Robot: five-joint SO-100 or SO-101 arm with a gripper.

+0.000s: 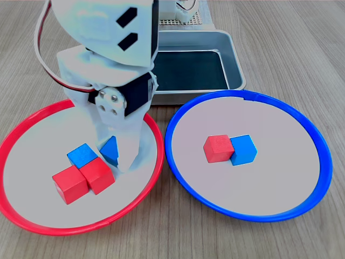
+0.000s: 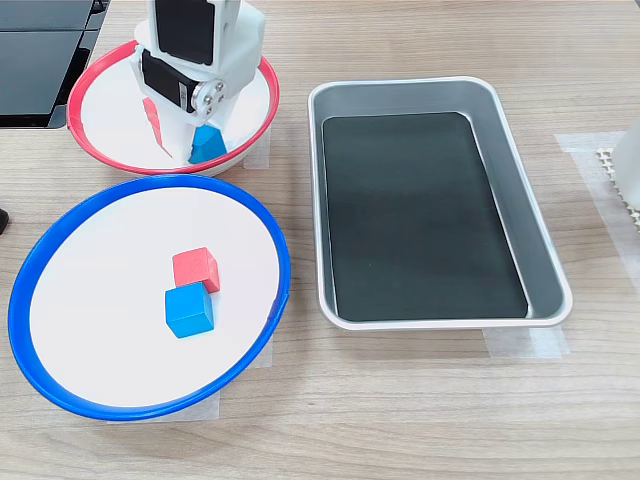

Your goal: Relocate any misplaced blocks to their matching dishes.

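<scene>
My white gripper [image 1: 114, 159] reaches down into the red-rimmed dish [image 1: 21, 135] at the first exterior view's left. It is shut on a blue block [image 1: 110, 149] that sits tilted between the fingers. Beside it in that dish lie another blue block [image 1: 82, 155] and two red blocks [image 1: 70, 184] [image 1: 99, 175], touching each other. The blue-rimmed dish [image 1: 302, 124] holds a red block [image 1: 218, 148] and a blue block [image 1: 244, 149] side by side. In the second exterior view the gripper [image 2: 195, 150] stands over the red-rimmed dish [image 2: 100, 150] with the blue block [image 2: 209, 144] at its tip.
A rectangular metal tray [image 1: 232, 59] with a dark floor stands behind the dishes, and shows at the second exterior view's right [image 2: 520, 200]. The arm's body [image 1: 108, 43] rises over the red-rimmed dish's back edge. A black object [image 2: 40, 50] lies at the second exterior view's top left.
</scene>
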